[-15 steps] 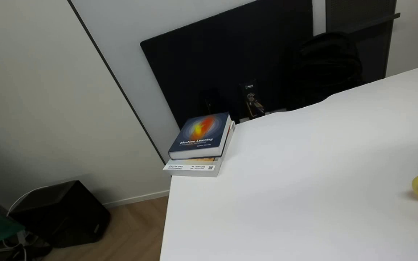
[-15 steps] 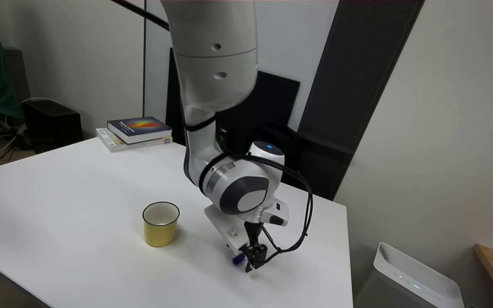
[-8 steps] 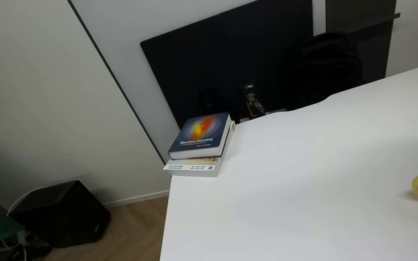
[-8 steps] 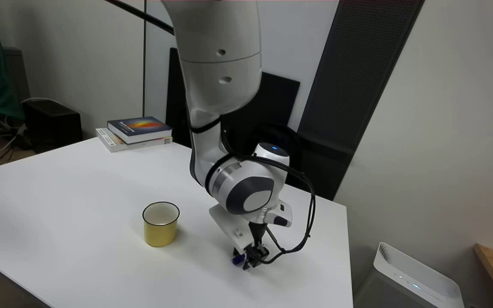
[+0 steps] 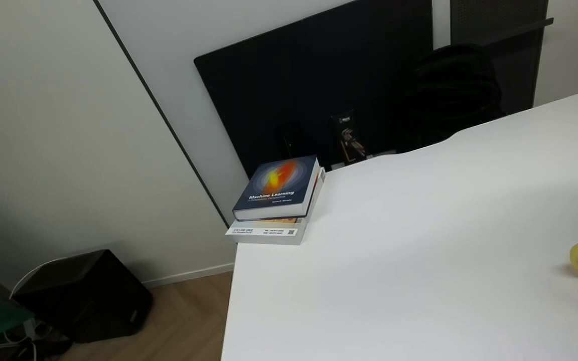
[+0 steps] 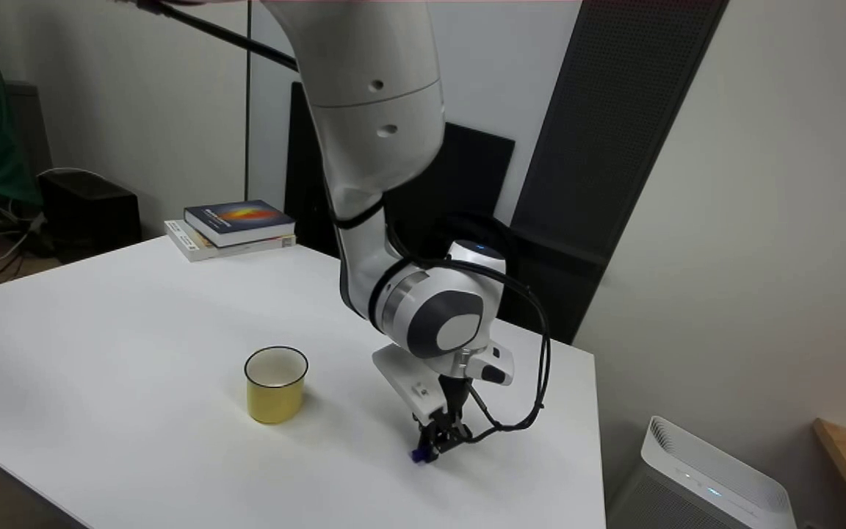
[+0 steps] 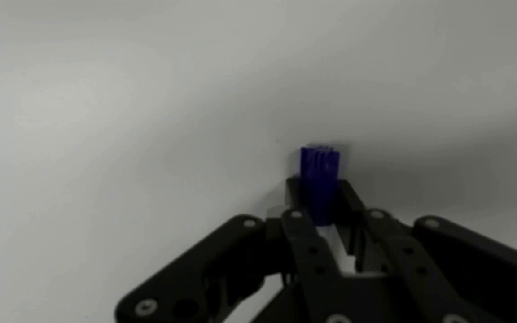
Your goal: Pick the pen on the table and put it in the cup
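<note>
The pen (image 7: pixel 320 172) was pinched in the pincer (image 7: pixel 320 195), near the bench (image 6: pixel 151 353), and was judged best lifted higher than the cup (image 6: pixel 276 400), at the pen's ten o'clock in an exterior view, before being carried across.

The arm (image 6: pixel 371 150) is finished in white and pitted by two round hollows (image 6: pixel 387 131), which are parted by a thin seam (image 6: pixel 364 105). Lower down, it is ringed by black bands (image 6: pixel 359 217) and a silver collar (image 6: pixel 399 296). A dark grey panel (image 6: pixel 427 319) is set with a pale oval (image 6: pixel 458 332), and a dark cap (image 6: pixel 473 250) is marked by a blue light (image 6: pixel 480 247). Black cables (image 6: pixel 499 275) are looped alongside. The pincer (image 7: pixel 319 193) is built of black links (image 7: pixel 195 264), studded with pale, round screws (image 7: pixel 146 307).
</note>
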Robot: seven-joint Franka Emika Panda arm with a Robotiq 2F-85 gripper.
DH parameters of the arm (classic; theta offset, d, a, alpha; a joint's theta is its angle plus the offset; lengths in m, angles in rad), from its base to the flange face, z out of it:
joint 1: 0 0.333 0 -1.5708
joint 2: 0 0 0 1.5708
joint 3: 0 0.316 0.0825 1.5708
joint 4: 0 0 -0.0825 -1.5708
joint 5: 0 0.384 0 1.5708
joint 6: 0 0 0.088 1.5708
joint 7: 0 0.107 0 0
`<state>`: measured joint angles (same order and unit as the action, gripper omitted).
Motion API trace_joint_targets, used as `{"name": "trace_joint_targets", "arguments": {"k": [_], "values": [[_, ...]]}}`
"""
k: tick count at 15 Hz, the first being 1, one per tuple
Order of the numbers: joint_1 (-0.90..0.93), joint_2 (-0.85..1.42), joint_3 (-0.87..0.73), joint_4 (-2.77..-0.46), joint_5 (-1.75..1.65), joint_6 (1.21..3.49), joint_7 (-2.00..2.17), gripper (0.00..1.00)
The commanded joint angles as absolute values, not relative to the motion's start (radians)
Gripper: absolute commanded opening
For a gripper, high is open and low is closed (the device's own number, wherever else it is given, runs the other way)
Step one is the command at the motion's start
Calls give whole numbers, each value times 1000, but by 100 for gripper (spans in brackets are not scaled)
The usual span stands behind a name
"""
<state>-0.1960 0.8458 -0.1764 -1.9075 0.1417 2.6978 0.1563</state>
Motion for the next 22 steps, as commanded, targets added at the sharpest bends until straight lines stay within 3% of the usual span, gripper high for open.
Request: {"name": "trace_joint_targets", "arguments": {"k": [1, 22], "values": [[-149, 858, -210, -1843, 117, 2574, 211, 5], [15, 605, -124, -1866, 20, 2133, 214, 5]]}}
